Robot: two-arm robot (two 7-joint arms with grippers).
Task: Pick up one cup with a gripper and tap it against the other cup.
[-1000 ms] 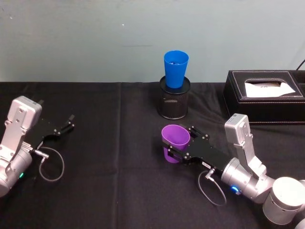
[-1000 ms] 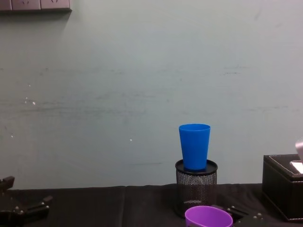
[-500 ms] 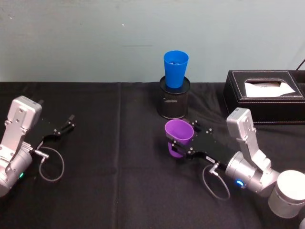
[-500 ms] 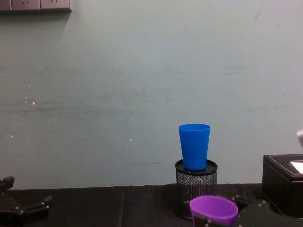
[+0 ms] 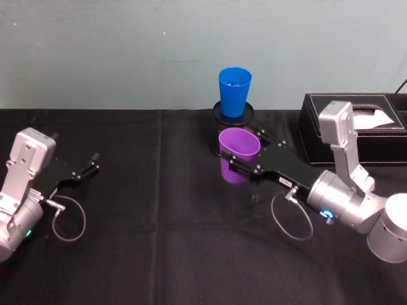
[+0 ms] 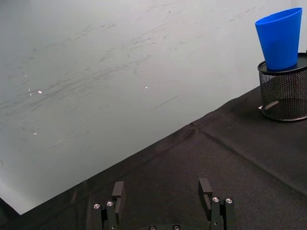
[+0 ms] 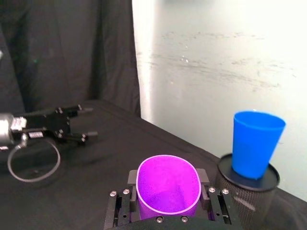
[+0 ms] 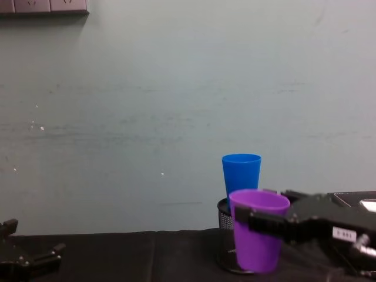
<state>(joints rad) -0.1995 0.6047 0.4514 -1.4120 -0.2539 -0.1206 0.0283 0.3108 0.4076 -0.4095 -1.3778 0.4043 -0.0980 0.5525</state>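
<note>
While the right pincer (image 5: 245, 159) grips the purple cup (image 5: 236, 147) off the table (image 5: 159, 222), just before the blue cup (image 5: 234, 92) on the mesh holder (image 6: 284, 96) (left pincer (image 6: 161, 188) spread, empty, parked far left), nudge forward gently or blue likely topples.

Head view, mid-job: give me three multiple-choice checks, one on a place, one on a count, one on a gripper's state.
1. Where does the blue cup stand?
A. on the mesh holder
B. inside the purple cup
C. in the left gripper
2. How many cups are there?
A. one
B. two
C. four
3. The right gripper is:
A. open, empty
B. shut on the purple cup
C. shut on the blue cup
1 A: its base sits on the holder's top.
2 B: one blue, one purple.
3 B: its fingers clamp the purple cup's sides; the left gripper sits open at far left.
</note>
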